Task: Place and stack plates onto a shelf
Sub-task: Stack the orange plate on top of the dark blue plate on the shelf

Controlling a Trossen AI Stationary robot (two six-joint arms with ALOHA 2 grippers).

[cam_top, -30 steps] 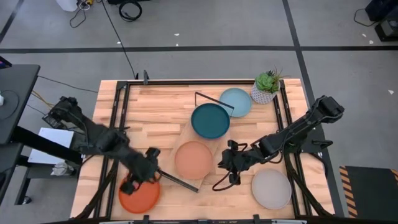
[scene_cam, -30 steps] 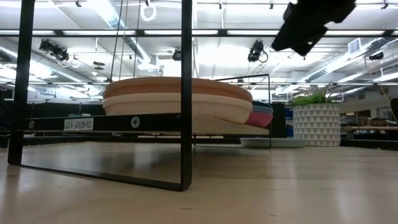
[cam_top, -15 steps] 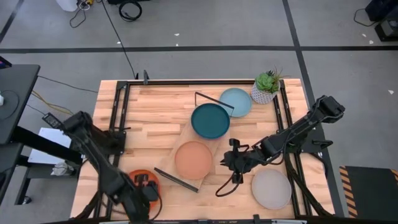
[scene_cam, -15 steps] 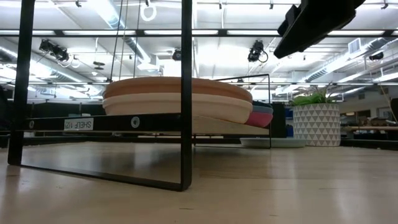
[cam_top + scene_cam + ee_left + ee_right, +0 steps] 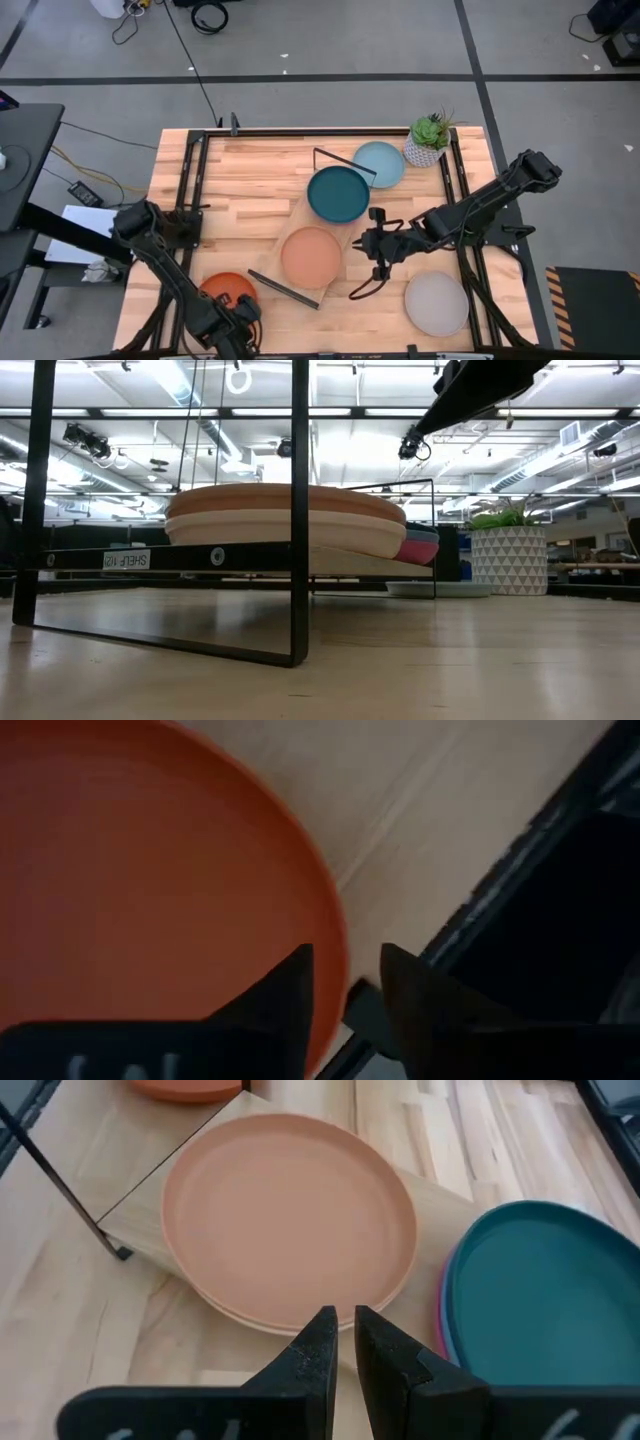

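Note:
The orange plate [image 5: 222, 292] lies flat on the table near its near-left corner. My left gripper [image 5: 238, 316] is at that plate's near-right rim. In the left wrist view it is open [image 5: 345, 960], one finger over the orange plate [image 5: 150, 870] and one outside its rim. The shelf [image 5: 301, 214] lies slantwise mid-table. It carries the salmon plate [image 5: 310, 257] on a cream plate [image 5: 290, 532], and the dark teal plate [image 5: 338, 194] on a magenta one [image 5: 420, 550]. My right gripper [image 5: 372, 245] is shut and hovers right of the salmon plate [image 5: 290, 1210].
A light blue plate [image 5: 380, 164] lies on the table beside a white potted plant [image 5: 428, 140] at the far right. A grey plate [image 5: 436, 303] lies near the right near corner. Black frame rails [image 5: 190, 190] run along both table sides. Bare wood shows at the far left.
My left arm has swung toward the table's near edge, and its gripper has moved from the orange plate's far-right side to its near-right rim. My right gripper has risen and drifted slightly toward the far edge. No plate has moved.

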